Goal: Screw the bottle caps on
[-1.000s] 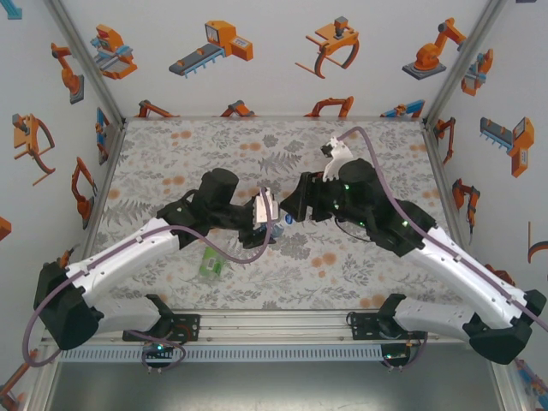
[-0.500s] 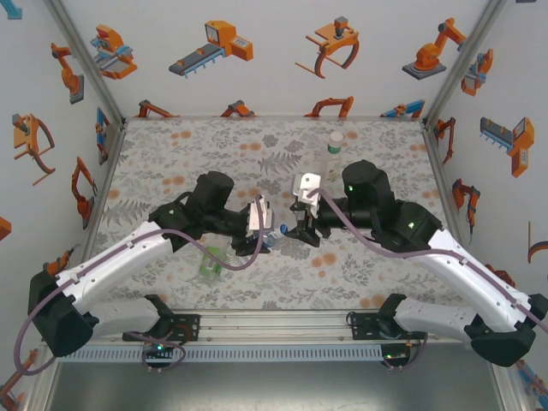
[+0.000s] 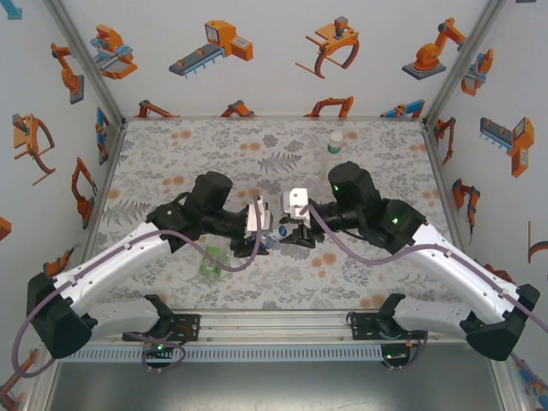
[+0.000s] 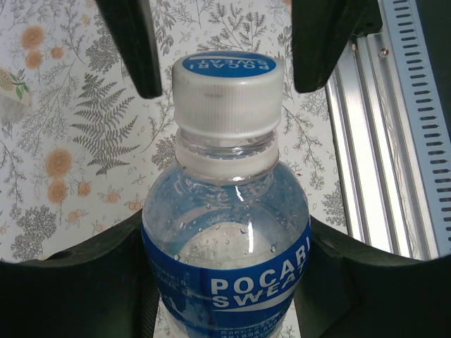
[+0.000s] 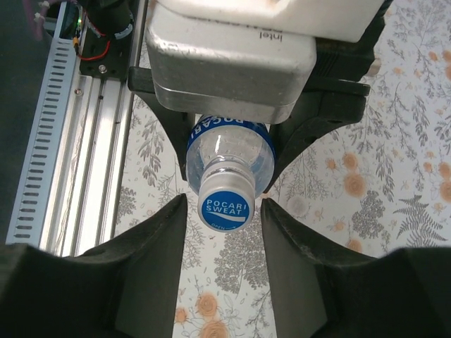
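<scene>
My left gripper [image 4: 225,282] is shut on the blue-labelled bottle [image 4: 227,271], gripping its body and holding it above the table with the neck pointing at the right arm. The bottle's cap [image 4: 227,91], white with a blue top, sits on the neck. My right gripper [image 5: 224,206] is open, one finger on either side of the cap [image 5: 225,204], with a thin gap on each side. In the top view the two grippers meet at the table's middle around the bottle [image 3: 272,233].
A green-labelled bottle [image 3: 210,264] lies on the floral cloth just under the left arm. A slimmer bottle [image 3: 336,143] stands upright near the back, behind the right arm. The aluminium rail [image 3: 274,325] runs along the near edge.
The right arm swung forward and down from beside the slim bottle, bringing its fingers around the cap and narrowing them. The left arm shifted slightly nearer, still holding the bottle.
</scene>
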`<state>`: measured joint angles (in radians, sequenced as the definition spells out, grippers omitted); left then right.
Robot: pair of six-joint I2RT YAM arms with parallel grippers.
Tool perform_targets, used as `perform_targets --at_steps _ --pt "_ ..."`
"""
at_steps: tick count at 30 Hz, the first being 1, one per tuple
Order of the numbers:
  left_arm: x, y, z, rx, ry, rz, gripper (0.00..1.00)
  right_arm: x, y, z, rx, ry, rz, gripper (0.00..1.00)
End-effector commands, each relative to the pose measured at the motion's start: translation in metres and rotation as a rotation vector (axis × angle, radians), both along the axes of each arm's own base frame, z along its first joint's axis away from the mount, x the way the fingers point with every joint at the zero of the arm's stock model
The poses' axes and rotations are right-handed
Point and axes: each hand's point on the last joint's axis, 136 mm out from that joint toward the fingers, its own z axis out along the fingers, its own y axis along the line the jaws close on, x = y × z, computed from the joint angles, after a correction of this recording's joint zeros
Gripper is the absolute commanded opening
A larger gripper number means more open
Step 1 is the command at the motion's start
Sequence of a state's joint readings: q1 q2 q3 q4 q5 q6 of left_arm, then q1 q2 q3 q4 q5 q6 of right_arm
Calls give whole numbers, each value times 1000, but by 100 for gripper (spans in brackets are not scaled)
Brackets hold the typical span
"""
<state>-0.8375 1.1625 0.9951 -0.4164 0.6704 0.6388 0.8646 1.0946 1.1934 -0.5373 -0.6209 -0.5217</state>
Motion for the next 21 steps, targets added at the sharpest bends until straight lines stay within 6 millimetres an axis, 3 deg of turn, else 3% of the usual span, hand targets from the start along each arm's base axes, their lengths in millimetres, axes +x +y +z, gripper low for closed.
perform_targets --at_steps 1,7,10,16,19,21 --pt "-7 -1 18 -51 -18 -29 0 -2 4 7 37 -26 24 39" --pt "0 -4 18 -58 -29 -3 0 8 6 3 50 68 -68 11" --pt "10 -7 20 -67 -51 41 0 32 6 0 99 228 -269 0" --pt "34 -15 22 -90 -114 114 0 89 -16 -28 227 715 -850 0" --pt "43 -20 22 -95 -133 133 0 102 -37 -54 289 999 -1136 0" --pt "48 -23 24 -105 -145 141 0 103 -43 -65 342 1138 -1228 0"
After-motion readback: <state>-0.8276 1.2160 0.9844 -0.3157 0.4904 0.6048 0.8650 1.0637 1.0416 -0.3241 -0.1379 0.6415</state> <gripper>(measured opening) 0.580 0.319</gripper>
